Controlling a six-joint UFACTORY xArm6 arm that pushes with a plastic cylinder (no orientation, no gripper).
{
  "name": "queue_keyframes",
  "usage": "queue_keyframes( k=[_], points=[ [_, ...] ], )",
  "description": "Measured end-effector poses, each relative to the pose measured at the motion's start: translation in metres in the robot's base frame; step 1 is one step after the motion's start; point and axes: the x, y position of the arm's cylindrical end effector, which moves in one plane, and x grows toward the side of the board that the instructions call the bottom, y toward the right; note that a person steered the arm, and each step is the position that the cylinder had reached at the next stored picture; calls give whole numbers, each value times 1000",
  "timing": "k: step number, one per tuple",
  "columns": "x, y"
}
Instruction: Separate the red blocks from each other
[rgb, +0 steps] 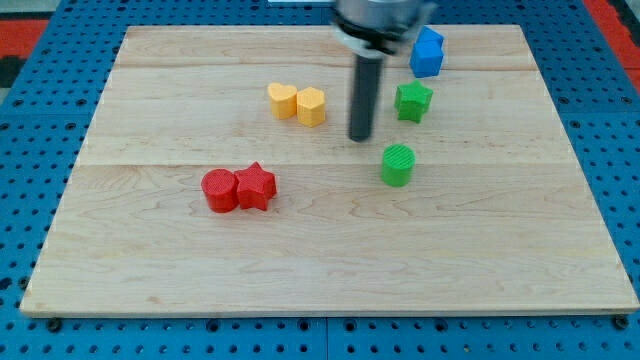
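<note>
The two red blocks sit touching at the lower left of the wooden board (560, 250): a red cylinder (219, 190) on the left and a red star (256, 185) pressed against its right side. The arm carries no hand or jaws, only a dark rod, so nothing is clenched or grasped; the tip (360, 137) rests in open board at upper centre, well apart from the red pair. A yellow heart (283, 100) and yellow hexagon (311, 106) lie just left of the rod, a green cylinder (397, 165) below right, a green star-like block (413, 101) to the right, and a blue block (427, 52) near the top edge.

The risk, judging from this layout, is the approach: a direct sweep to the lower left could hit the pair off the seam and push both together instead of splitting them. A careless start could also clip the yellow hexagon.
</note>
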Motion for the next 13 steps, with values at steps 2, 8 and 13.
queue_keyframes(
  k=[2, 8, 13],
  points=[
    [41, -59],
    [167, -52],
    [156, -139]
  ],
)
